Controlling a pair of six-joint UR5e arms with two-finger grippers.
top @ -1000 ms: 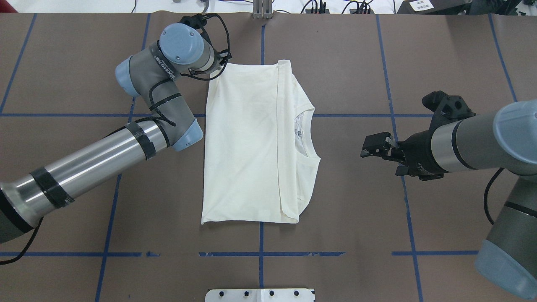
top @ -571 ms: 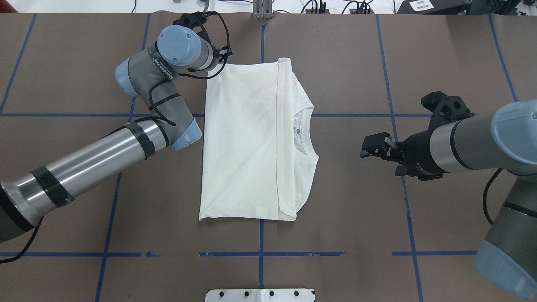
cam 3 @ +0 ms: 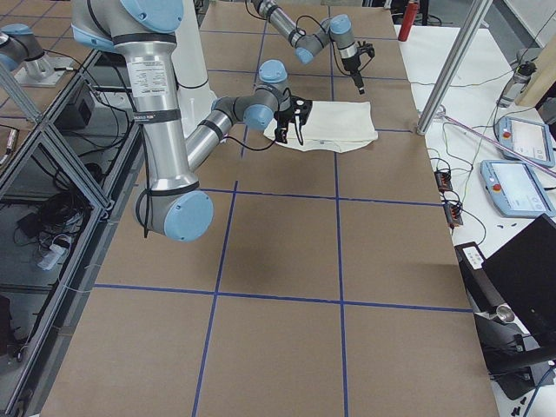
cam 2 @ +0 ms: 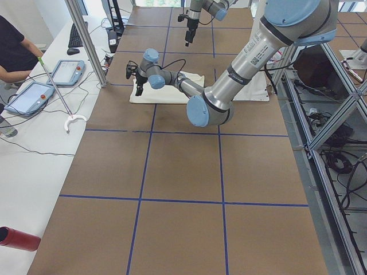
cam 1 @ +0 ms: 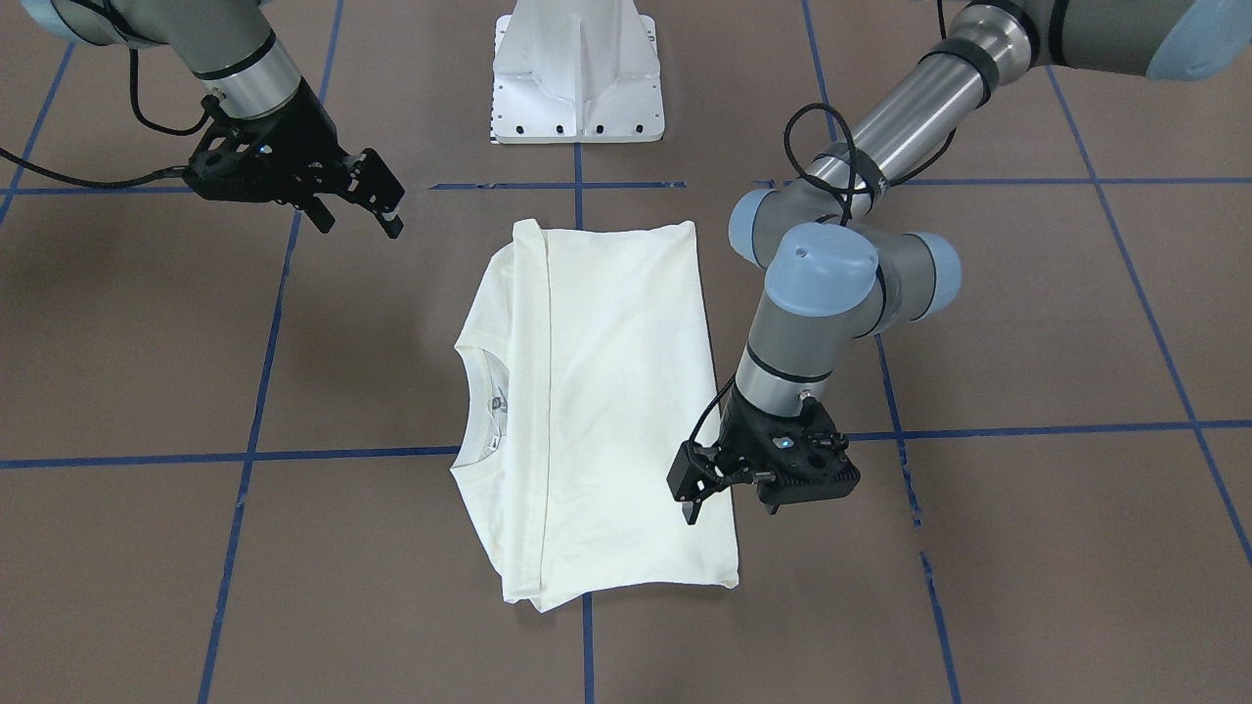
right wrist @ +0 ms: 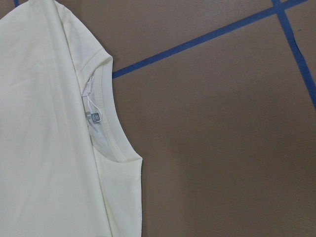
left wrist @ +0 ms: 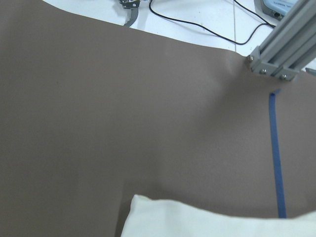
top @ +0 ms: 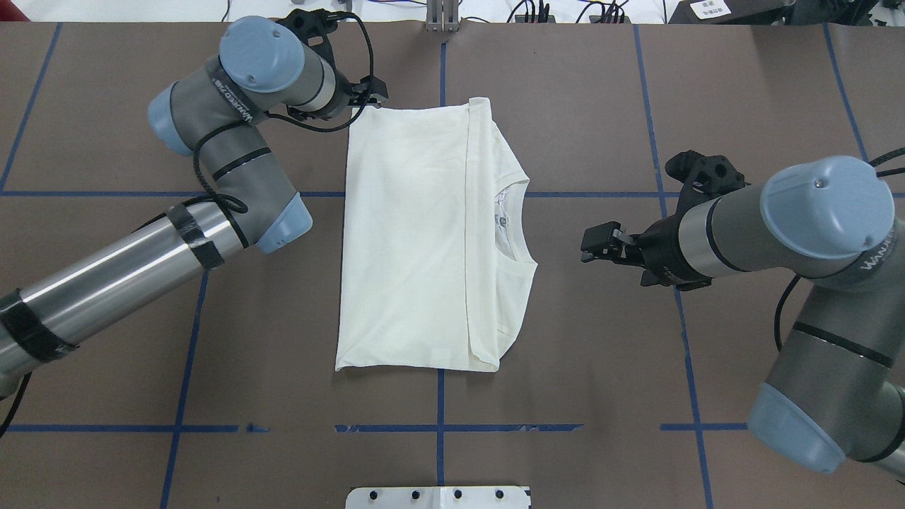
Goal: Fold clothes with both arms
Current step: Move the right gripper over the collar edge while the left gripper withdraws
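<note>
The cream shirt [top: 410, 240] lies folded flat at mid-table, plain back up, with its collar [top: 512, 226] and inner label toward my right side. The print is hidden. My left gripper [top: 373, 95] hovers just off the shirt's far left corner, open and empty; in the front view it [cam 1: 688, 499] hangs over that corner's edge. The left wrist view shows the shirt's corner [left wrist: 197, 219] lying flat. My right gripper [top: 599, 246] is open and empty, a short way to the right of the collar, which also shows in the right wrist view [right wrist: 106, 123].
Blue tape lines [top: 438, 428] grid the brown table. The white pedestal base [cam 1: 577, 88] stands at the robot's edge. A metal post [top: 442, 18] stands at the far edge. Teach pendants [cam 2: 66, 71] and cables lie on the operators' white bench.
The shirt first slid a little to the left with my left gripper at its corner. My left gripper then opened and rose off that corner. My right gripper moved closer to the collar.
</note>
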